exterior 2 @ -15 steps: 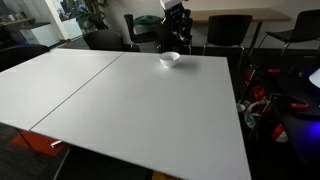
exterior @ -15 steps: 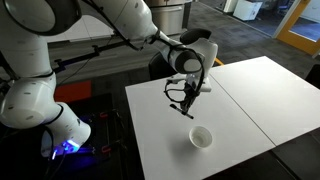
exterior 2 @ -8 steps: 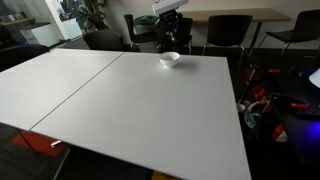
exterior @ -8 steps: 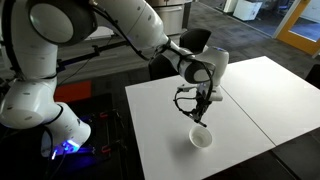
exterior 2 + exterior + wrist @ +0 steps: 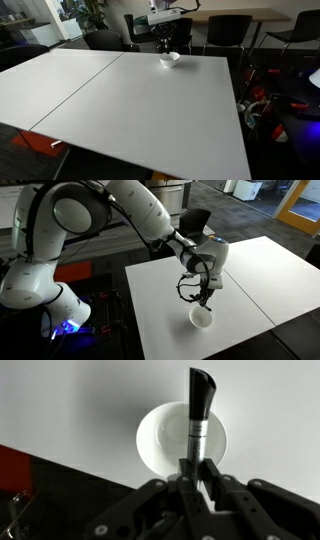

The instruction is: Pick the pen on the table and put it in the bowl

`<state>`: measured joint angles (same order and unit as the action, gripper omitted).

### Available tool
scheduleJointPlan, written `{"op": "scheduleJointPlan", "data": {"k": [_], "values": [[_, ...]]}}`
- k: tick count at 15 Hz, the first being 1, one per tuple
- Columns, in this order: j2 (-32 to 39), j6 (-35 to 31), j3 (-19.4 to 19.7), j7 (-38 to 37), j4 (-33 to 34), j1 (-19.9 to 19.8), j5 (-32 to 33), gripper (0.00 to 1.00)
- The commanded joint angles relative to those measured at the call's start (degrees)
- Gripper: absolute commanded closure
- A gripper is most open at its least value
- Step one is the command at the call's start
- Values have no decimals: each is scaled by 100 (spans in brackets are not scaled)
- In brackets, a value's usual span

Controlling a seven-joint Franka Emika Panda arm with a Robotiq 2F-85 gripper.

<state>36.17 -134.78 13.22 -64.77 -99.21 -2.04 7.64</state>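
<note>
In the wrist view the gripper (image 5: pixel 197 468) fills the near edge of the picture, its two dark fingers (image 5: pixel 213 478) clenched on the lower end of the pen (image 5: pixel 197 412). The pen is black with a silvery band partway along it, and it sticks straight out from between the fingers. Past it lies the bowl (image 5: pixel 168 440), round and white. The pen's shaft crosses the bowl's hollow and its tip reaches well past the far rim. Around the bowl is the bare white table (image 5: pixel 60 400), whose edge cuts across the lower left, with dark floor beyond it.

In an exterior view the arm (image 5: pixel 150 220) bends down over the table (image 5: pixel 255 275), and the gripper (image 5: pixel 203 298) hangs just above the bowl (image 5: pixel 201 319), apart from it. The pen is a small dark stick there.

In an exterior view the bowl (image 5: pixel 170 59) sits near the far edge of the table (image 5: pixel 130 105), the gripper (image 5: pixel 165 42) is above it, and dark chairs (image 5: pixel 228 30) stand behind.
</note>
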Motion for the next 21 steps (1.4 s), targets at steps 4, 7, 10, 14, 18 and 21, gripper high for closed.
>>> {"op": "scheduleJointPlan", "data": {"k": [4, 7, 10, 14, 18, 21], "values": [[347, -84, -109, 157, 170, -271, -669, 95], [366, -171, -386, 609, 143, -606, -1425, 95], [341, -193, -219, 573, 126, -614, -1670, 95], [308, -248, 61, 398, 137, -595, -1580, 95], [358, -254, 464, 100, 189, -428, -1269, 95], [467, -207, 710, -260, 286, -252, -878, 95]]}}
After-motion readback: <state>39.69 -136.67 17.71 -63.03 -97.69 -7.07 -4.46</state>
